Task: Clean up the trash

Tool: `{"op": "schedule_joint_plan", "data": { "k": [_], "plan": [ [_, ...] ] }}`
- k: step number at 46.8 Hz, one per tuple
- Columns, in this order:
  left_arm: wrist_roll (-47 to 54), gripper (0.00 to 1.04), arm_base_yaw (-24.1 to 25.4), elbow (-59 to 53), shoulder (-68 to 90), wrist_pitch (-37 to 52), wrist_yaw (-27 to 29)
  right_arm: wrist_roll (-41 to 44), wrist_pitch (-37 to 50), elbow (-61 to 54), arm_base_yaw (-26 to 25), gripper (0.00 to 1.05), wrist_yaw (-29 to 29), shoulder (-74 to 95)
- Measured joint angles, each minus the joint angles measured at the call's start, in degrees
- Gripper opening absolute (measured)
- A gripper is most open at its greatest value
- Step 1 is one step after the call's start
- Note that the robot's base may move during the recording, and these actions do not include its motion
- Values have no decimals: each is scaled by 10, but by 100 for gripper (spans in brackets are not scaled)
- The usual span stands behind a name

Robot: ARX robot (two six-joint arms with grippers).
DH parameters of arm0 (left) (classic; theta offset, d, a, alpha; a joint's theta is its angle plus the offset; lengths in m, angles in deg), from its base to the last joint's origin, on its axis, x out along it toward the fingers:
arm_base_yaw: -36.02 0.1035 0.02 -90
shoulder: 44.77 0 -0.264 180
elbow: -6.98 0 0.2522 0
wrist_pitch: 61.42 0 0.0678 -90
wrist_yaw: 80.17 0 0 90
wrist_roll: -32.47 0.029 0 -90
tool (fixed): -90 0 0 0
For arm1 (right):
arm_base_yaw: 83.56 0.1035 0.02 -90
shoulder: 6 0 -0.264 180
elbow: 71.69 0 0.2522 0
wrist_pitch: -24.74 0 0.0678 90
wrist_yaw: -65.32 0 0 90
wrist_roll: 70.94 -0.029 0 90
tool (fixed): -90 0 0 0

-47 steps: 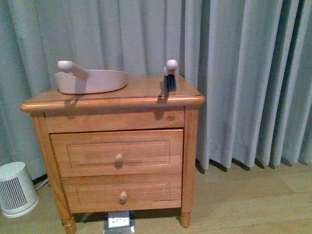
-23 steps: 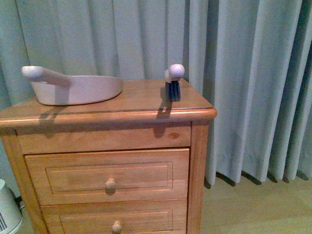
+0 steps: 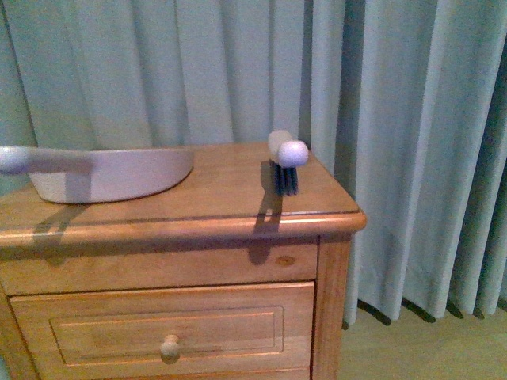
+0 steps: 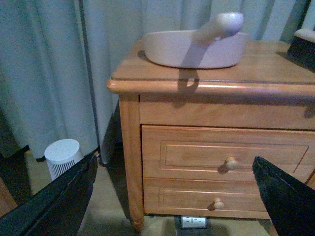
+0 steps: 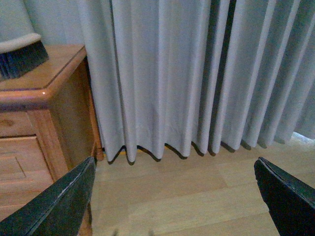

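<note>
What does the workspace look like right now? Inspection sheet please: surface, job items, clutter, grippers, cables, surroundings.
Surface: wooden nightstand top, no wad on the visible part.
Job's things: trash, nothing seen in any view.
Clutter: pale pink dustpan at the top's left; brush standing on its bristles near the right edge, apart from it.
Grippers: left gripper open, empty, facing the drawers; right gripper open, empty, facing grey curtain and floor.
Cables: nothing seen.
Surroundings: grey curtain behind; small white slatted appliance on the floor beside the nightstand.
</note>
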Motion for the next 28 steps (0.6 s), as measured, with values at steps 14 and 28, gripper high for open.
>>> {"op": "schedule_joint_plan", "data": {
  "k": [14,28],
  "plan": [
    [0,97,0,0,0,0,0,0,0,0,0,97,0,0],
    [-25,97,1,126,234,-19,-11,0,0,0,0,97,0,0]
  ]
}}
